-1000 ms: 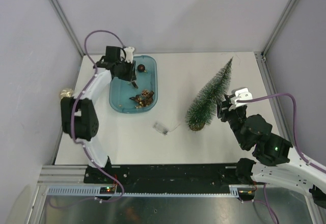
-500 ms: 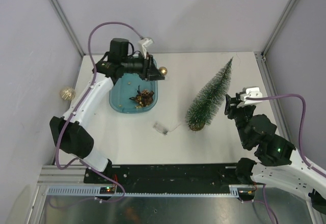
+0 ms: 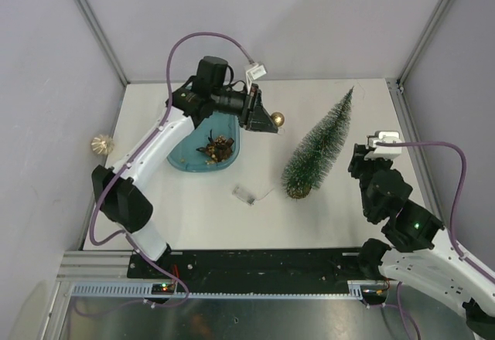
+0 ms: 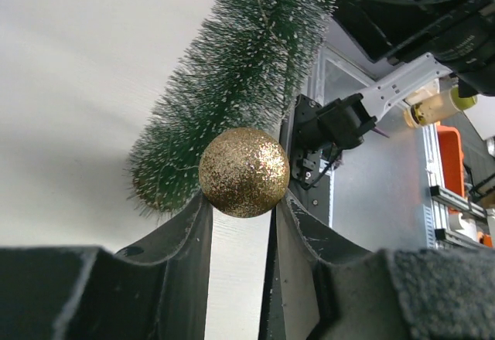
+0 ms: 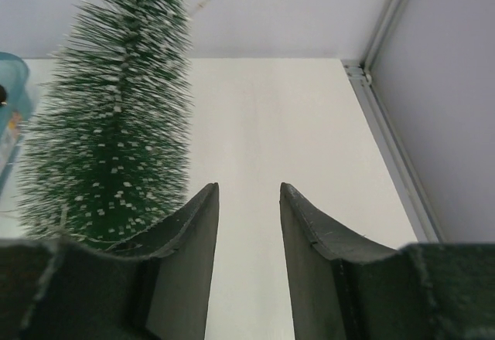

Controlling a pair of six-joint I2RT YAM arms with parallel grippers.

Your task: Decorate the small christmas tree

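Note:
The small christmas tree point(image 3: 317, 145) stands on its brown base at centre right of the white table; it also shows in the left wrist view point(image 4: 232, 85) and the right wrist view point(image 5: 116, 139). My left gripper point(image 3: 271, 120) is shut on a gold glitter ball point(image 3: 278, 119) and holds it in the air just left of the tree's middle. The ball sits between the fingertips in the left wrist view point(image 4: 244, 171). My right gripper point(image 3: 358, 156) is open and empty, just right of the tree, not touching it; its jaws point(image 5: 247, 193) frame bare table.
A blue tray point(image 3: 179, 157) with a cluster of brown and gold ornaments point(image 3: 216, 147) lies at the left. A small light-string battery box point(image 3: 244, 194) with a thin wire lies near the tree's base. Another gold ball point(image 3: 100, 144) sits beyond the table's left edge.
My left gripper has risen from the blue tray with the gold ball and swung right towards the tree. My right gripper has drawn back a little to the right of the tree.

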